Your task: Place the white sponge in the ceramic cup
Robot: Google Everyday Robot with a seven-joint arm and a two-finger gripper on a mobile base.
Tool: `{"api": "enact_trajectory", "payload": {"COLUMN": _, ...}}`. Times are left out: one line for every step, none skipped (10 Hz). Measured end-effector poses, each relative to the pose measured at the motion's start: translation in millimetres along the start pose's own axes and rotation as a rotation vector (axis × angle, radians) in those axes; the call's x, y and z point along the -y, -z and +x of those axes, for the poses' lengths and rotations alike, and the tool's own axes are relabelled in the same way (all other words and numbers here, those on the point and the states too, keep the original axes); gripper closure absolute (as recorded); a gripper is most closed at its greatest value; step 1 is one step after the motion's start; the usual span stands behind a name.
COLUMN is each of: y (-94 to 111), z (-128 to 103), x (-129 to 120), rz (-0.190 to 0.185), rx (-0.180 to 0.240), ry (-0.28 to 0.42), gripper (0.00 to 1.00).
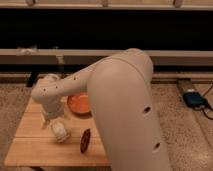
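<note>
Where the arm bends down at the lower left of the frame, your end effector (51, 121) hangs low over the wooden surface (30, 150), just above a small white object (60, 132). You cannot tell whether that object is sponge or cup, but the end effector is released. An orange bowl (78, 103) sits just behind it, and a dark brown item (85, 141) lies to its right.

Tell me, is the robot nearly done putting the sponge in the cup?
Not yet. Nothing is done: the white sponge lies on the table. The hand is still above it. Grabbing it, lifting it and dropping it in are all left.
</note>
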Motion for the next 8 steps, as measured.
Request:
{"api": "enact_trajectory", "payload": {"y": -12.0, "z": 0.3, "x": -1.4, "rz": 0.020, "rx": -0.005, "ry": -0.002, "gripper": 0.20}}
{"api": "enact_trajectory", "payload": {"y": -22.5, "z": 0.7, "x": -3.0, "rz": 0.039, "rx": -0.011, "ry": -0.004, "gripper": 0.20}}
{"api": "enact_trajectory", "payload": {"y": -31.2, "z": -0.9, "x": -0.4, "rz": 0.058, "rx": -0.013, "ry": -0.013, "gripper": 0.20}}
{"api": "enact_trajectory", "payload": {"y": -38.1, "z": -3.0, "x": 3.8, "rz": 0.074, "rx": -0.016, "ry": -0.021, "gripper": 0.20}}
{"api": "enact_trajectory", "payload": {"y": -44.3, "z": -5.1, "x": 8.1, "rz": 0.090, "rx": -0.020, "ry": -0.025, "gripper": 0.20}}
{"api": "enact_trajectory", "payload": {"y": -47.0, "z": -7.2, "x": 11.1, "rz": 0.100, "rx": -0.021, "ry": -0.031, "gripper": 0.20}}
{"api": "enact_trajectory", "payload": {"y": -51.1, "z": -9.8, "x": 16.6, "rz": 0.113, "rx": -0.022, "ry": -0.038, "gripper": 0.20}}
{"api": "enact_trajectory", "payload": {"y": -55.3, "z": -12.6, "x": 20.5, "rz": 0.126, "rx": -0.021, "ry": -0.042, "gripper": 0.20}}
